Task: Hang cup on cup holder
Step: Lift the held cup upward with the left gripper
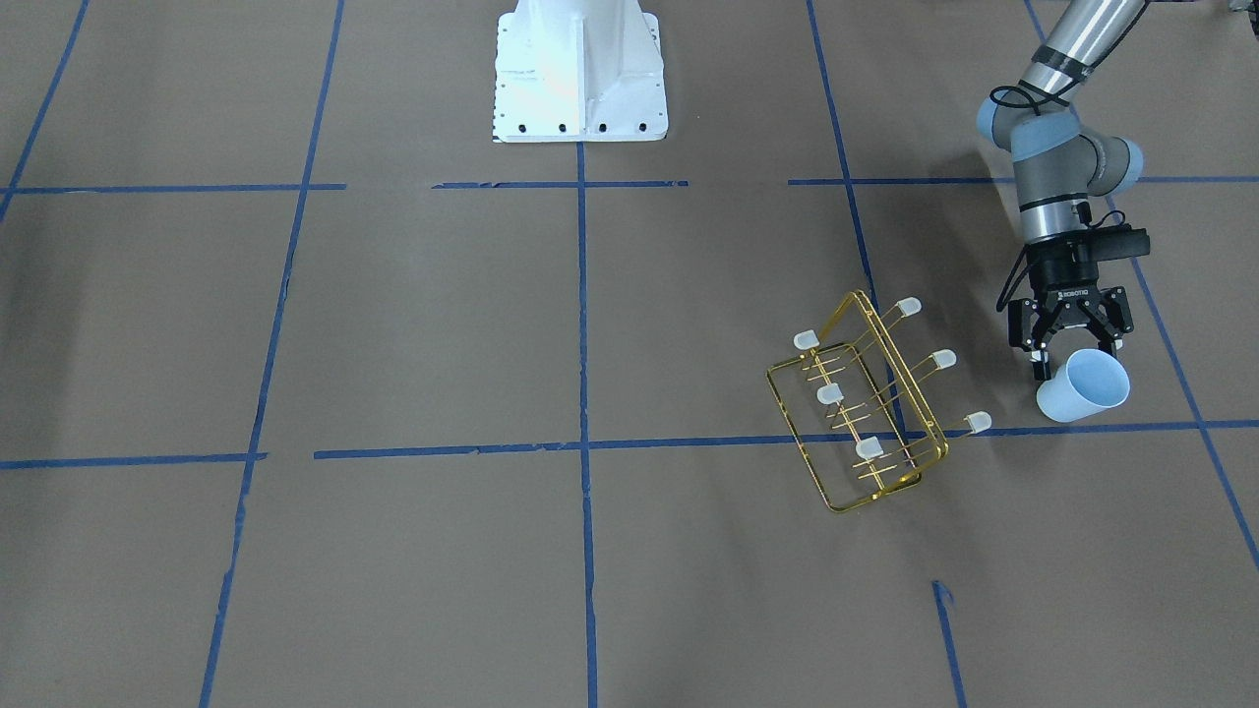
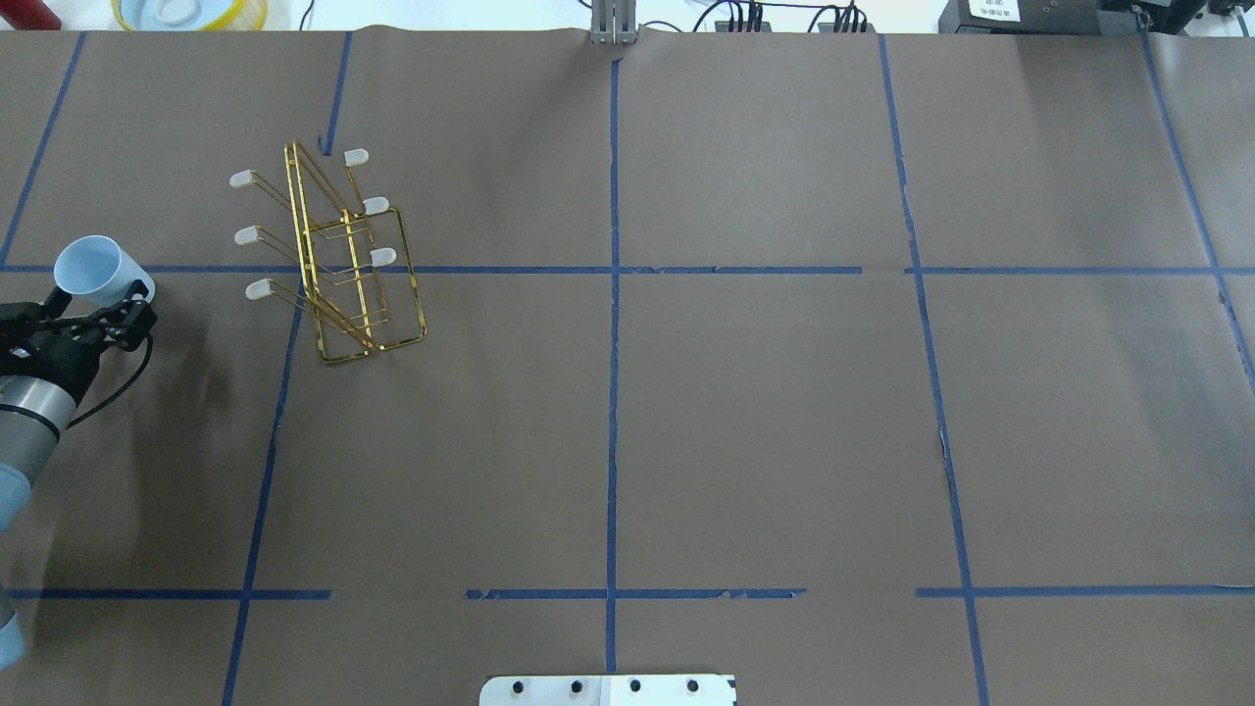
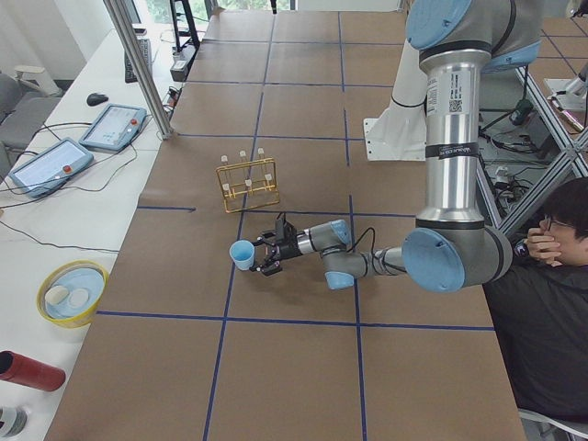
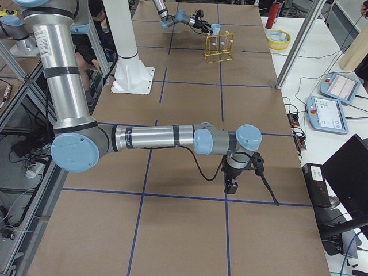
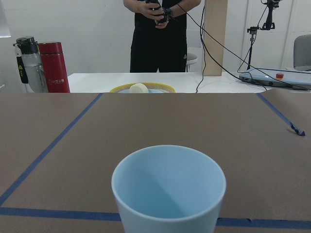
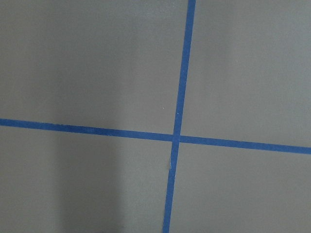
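The pale blue cup (image 1: 1082, 385) is between the fingers of my left gripper (image 1: 1077, 359), which is open around its lower part, with the mouth tilted away from the wrist. The left wrist view looks into the cup (image 5: 167, 189) from close up. The gold wire cup holder (image 1: 866, 403) stands on the brown table to the side of the cup, a short gap away, its capped prongs bare. In the overhead view the cup (image 2: 93, 267) is left of the holder (image 2: 343, 265). My right gripper (image 4: 232, 185) hangs low over the table far from both; I cannot tell if it is open.
The white robot base (image 1: 580, 74) stands at the table's robot side. A yellow bowl (image 5: 141, 89) and a red bottle (image 5: 53, 60) sit on a white bench beyond the table edge. A person (image 3: 551, 303) sits beside the left arm.
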{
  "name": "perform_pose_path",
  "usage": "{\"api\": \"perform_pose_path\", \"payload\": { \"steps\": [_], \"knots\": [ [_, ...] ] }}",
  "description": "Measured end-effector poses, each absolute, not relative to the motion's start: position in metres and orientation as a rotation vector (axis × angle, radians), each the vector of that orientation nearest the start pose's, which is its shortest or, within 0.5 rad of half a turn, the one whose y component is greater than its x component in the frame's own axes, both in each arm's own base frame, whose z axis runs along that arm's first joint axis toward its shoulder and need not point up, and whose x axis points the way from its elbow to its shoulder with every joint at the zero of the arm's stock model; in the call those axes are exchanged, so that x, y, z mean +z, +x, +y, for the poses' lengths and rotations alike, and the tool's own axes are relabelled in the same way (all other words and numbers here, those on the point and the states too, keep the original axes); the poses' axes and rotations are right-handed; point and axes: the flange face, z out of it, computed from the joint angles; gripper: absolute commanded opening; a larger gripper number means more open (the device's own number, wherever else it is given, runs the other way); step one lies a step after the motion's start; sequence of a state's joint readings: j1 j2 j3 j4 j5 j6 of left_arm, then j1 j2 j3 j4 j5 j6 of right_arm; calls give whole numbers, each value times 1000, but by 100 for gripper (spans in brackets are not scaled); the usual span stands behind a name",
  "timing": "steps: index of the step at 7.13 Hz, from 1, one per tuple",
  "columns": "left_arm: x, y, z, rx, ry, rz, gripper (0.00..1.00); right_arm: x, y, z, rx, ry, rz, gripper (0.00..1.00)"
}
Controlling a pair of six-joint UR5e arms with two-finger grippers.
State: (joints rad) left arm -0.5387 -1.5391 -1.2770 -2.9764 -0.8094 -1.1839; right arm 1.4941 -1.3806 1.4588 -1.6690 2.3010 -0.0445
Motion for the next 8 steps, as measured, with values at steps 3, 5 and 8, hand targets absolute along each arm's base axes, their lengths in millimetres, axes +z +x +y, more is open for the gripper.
{"api": "perform_pose_path", "payload": {
  "steps": [3, 5, 8],
  "knots": [
    [659, 306, -437, -557, 1064, 616, 99, 625, 23, -573, -108, -31, -730, 100],
    [662, 312, -446, -559, 1058, 611, 98, 625, 23, -573, -109, -30, -730, 100],
    [667, 313, -448, -556, 1049, 606, 55, 625, 23, -573, -108, -31, -730, 100]
  ]
}}
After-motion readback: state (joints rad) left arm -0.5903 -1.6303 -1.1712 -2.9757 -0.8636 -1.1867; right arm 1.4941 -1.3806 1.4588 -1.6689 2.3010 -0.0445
